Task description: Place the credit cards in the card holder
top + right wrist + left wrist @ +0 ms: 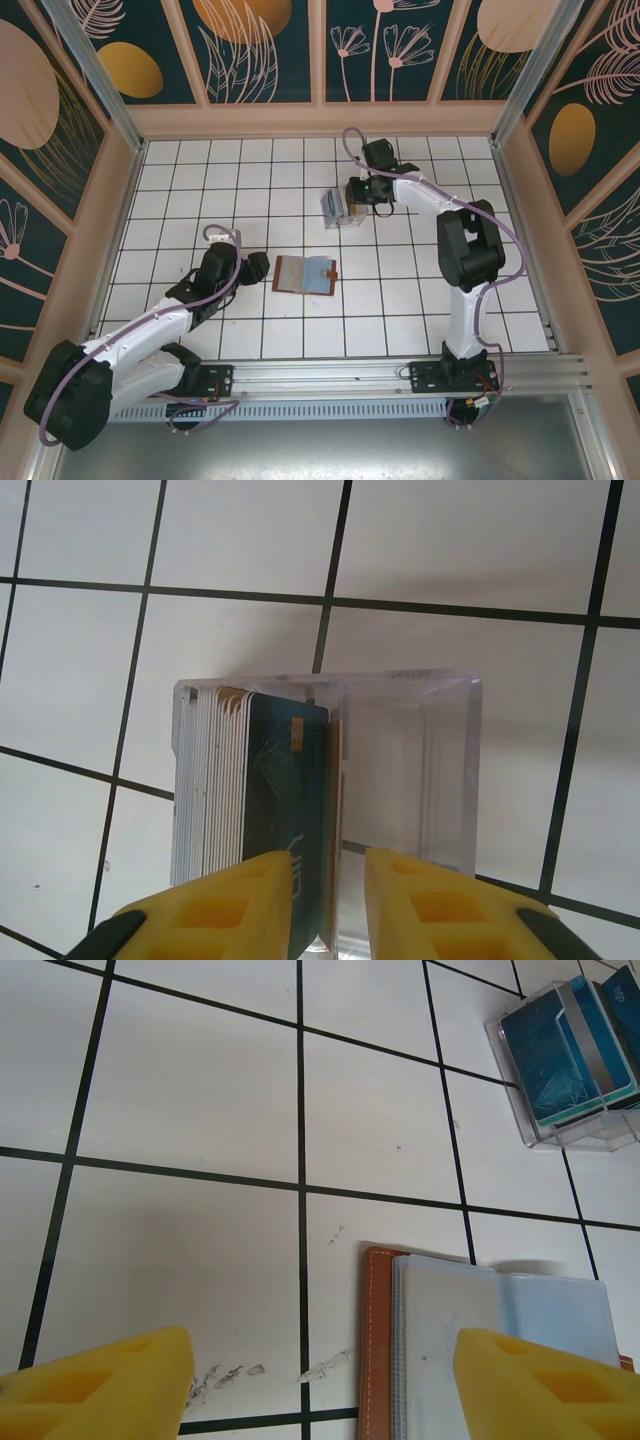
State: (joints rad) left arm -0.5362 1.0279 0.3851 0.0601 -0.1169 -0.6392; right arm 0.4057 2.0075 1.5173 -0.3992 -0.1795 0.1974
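my right fingers (pixel 250 900) are close together with just a slim gap, and the near edge of the outermost blue card sits in that gap. Honestly I can't tell from the wrist cam whether the pads are actually biting on it or just straddling it

The credit cards (pixel 270 780) stand on edge, packed as a stack against the left wall of a clear plastic box (pixel 440 770). From above, that box sits toward the far side of the white tiled surface (pixel 200 180), well apart from the card holder (pixel 305 274), which lies open and flat nearer the arm bases

my left fingers (pixel 110 1380) are spread wide with nothing gripped, hanging by the holder's brown stitched edge, its clear sleeves facing up

Handling-wise, I reckon these cards are light, thin, fairly stiff and slick. A pinch on the two flat faces near the exposed edge is the way to go, one card only. Since they're packed tight, a neighbour could easily ride along or the card could slip out. The box looks light too, so it may lift or skid with the pull. The holder looks soft and floppy, so I'd pin the cover with the left side and slide the card into a sleeve
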